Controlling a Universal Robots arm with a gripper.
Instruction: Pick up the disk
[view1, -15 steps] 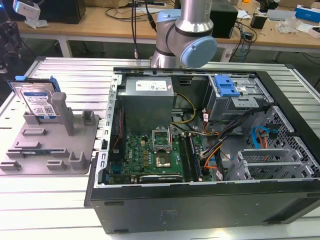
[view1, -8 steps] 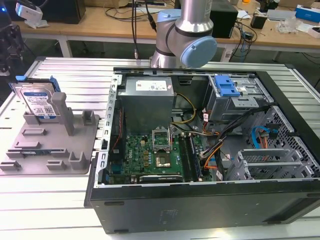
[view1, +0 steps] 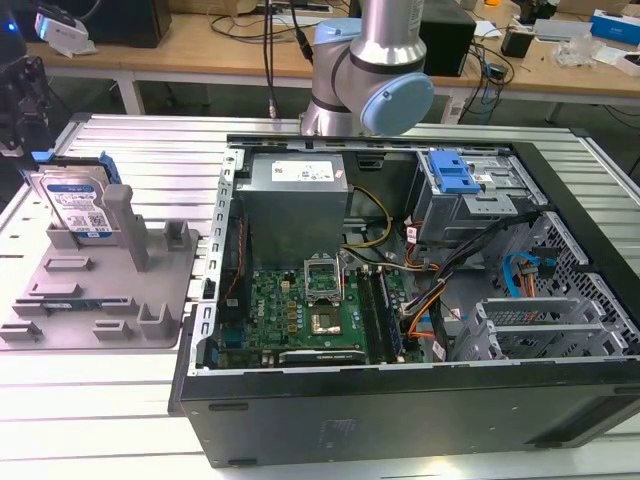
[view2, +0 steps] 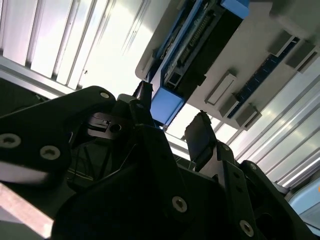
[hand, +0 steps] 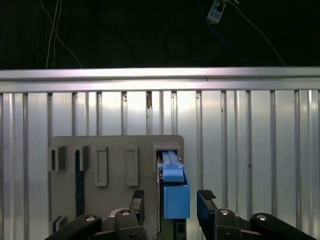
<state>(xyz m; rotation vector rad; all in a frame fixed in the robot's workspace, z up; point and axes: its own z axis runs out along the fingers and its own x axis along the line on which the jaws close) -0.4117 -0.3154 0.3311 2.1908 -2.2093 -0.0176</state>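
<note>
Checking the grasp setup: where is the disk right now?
The disk stands on edge in the grey holder tray at the exterior view's left, beside the computer case; the open end effector flanks it.

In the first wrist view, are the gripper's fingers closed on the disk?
No, the gripper is open: its fingers stand on either side of the disk, with a visible gap at each.

Open computer case (view1: 400, 415) lies beside grey holder tray (view1: 100, 295).

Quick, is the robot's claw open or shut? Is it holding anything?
Gripper: open, holding nothing. Its fingers stand on either side of the disk, with gaps showing.
</note>
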